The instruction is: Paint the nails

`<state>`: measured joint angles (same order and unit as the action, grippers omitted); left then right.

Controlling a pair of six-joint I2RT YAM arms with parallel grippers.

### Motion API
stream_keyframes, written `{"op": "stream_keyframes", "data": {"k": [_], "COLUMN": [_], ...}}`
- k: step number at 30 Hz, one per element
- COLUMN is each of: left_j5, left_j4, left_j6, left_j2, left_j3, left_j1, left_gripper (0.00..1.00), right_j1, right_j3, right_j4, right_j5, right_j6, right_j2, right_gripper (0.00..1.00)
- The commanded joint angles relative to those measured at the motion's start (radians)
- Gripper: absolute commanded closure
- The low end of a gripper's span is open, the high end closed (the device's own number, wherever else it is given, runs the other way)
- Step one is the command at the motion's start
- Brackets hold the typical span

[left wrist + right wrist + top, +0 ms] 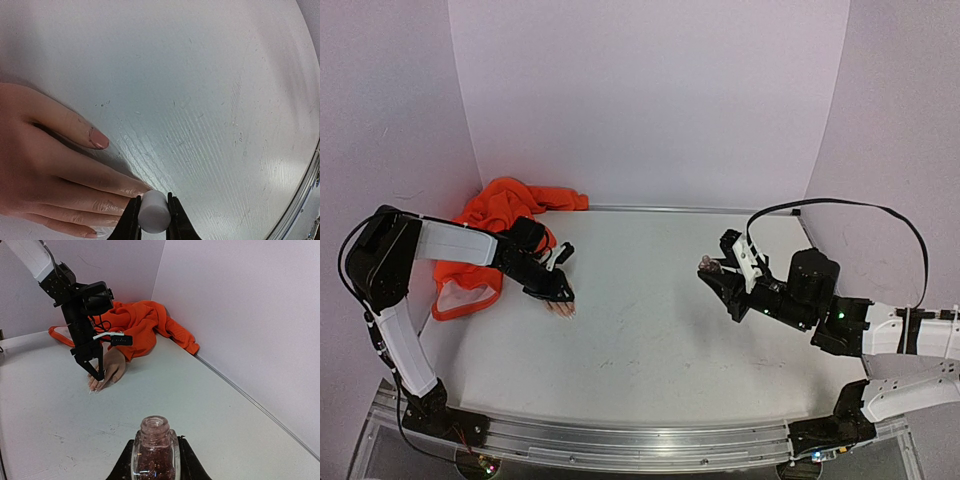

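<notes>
The left tool (153, 224) is clamped tight on a small pale cap (153, 209), presumably the polish brush's handle, though no bristles show. It hangs just over the fingertips of the mannequin hand (45, 165), which lies flat on the counter (210, 100) at the left, its orange sleeve (500, 212) bunched behind it near the back wall. The right tool (156, 467), well apart on the right, is closed around an uncapped glass bottle (155, 442) of glittery polish, held upright. The nails (99, 139) in view look pinkish with no obvious glitter, so I judge painting barely begun, with most nails left to coat
</notes>
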<state>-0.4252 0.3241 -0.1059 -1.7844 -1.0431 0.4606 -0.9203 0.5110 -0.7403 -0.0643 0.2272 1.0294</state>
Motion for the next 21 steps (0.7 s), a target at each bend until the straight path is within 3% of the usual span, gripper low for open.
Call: {"op": "stream_keyframes", "data": {"k": [1,21], "left_j5": [-0.005,0.032], "left_j4": [-0.005,0.009], "left_j6": [-0.012,-0.018], "left_j2": [0.019,0.025], "left_j3": [-0.011,0.008], "left_j1": [0.003,0.029], "left_gripper": [1.0,1.0], "right_j1": [0.006,0.005], "right_j3": [0.002,0.004], "right_j4": [-0.079,-0.08], "right_j5": [0.008,0.009], "right_j6": [-0.014,-0.012], "right_j2": [-0.012,-0.009], "right_gripper": [1.0,1.0]}}
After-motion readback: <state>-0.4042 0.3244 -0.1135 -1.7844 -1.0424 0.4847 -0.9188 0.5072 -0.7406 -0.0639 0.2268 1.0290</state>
